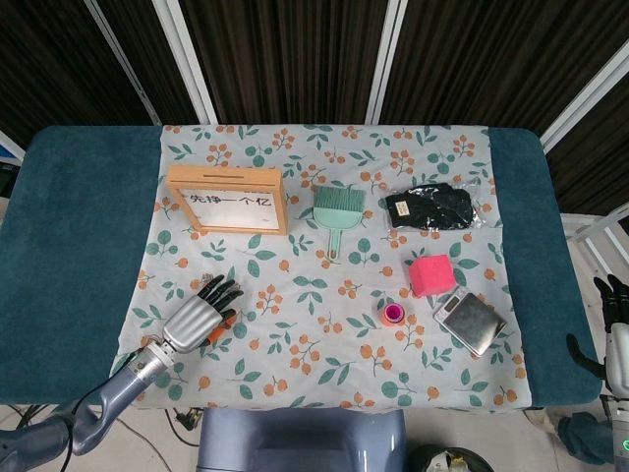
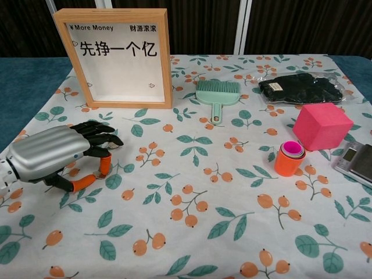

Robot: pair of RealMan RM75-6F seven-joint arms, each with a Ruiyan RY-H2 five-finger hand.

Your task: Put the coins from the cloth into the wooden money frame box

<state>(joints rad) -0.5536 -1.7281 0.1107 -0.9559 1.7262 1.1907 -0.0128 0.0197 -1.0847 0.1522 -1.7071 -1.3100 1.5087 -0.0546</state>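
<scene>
While my left hand point(image 2: 55, 156) rests low on the flowery cloth point(image 2: 192, 192), fingers curled, pinching a coin, wooden money frame box point(image 2: 116, 58) standing just beyond, right hand point(image 1: 614, 329) hanging off the worktop's right edge, grip unclear.

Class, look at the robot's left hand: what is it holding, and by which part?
It is holding a coin. The left hand is curled low over the cloth, thumb and fingertip close together, with a coin between them.

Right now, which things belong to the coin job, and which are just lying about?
Job: left hand, coins at its fingertips (barely visible), floral cloth, wooden money frame box.
Lying about: green brush, black gloves, pink cube, orange cup, pocket scale.
</scene>
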